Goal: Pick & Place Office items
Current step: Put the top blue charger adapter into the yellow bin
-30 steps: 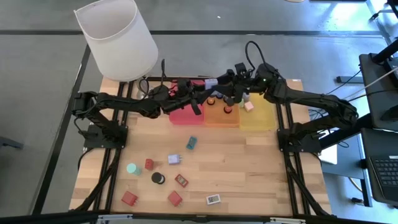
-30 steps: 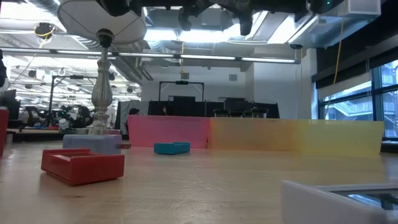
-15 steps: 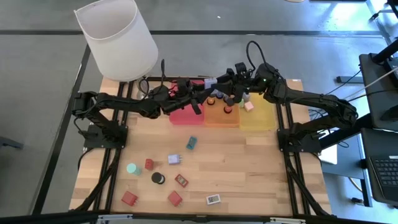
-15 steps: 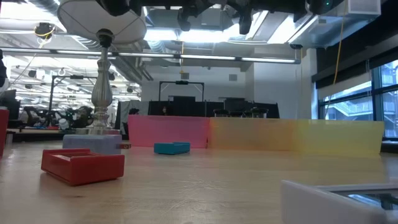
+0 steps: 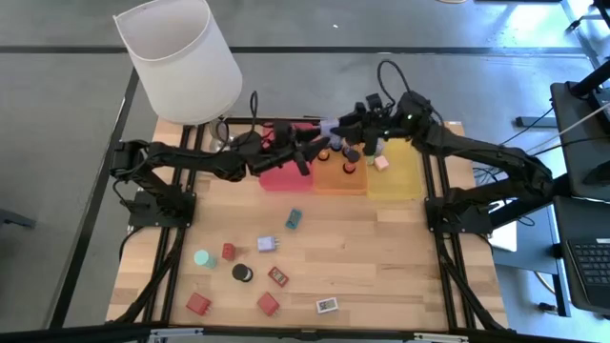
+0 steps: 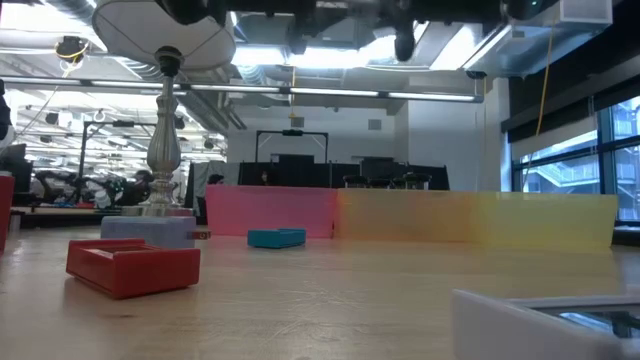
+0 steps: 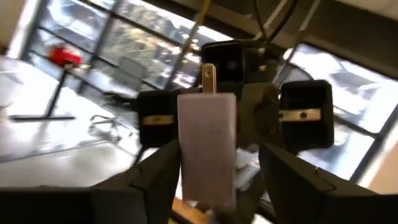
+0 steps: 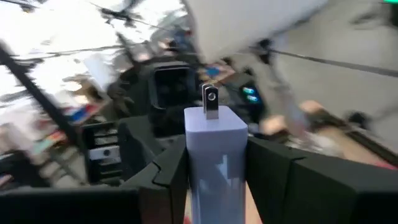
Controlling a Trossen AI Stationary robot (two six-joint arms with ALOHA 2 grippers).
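One lavender cube (image 8: 214, 155) mid-handover above trays; right gripper (image 8: 214, 165) clamped on it, left gripper (image 7: 214, 180) fingers spread clear either side. Suggest: back left off straight, keep right grip firm w/ prong (image 8: 210, 102) up.

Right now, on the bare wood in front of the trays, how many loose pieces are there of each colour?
Red pieces: 4
Teal pieces: 2
Lavender piece: 1
Black cylinder: 1
White block: 1
Total: 9
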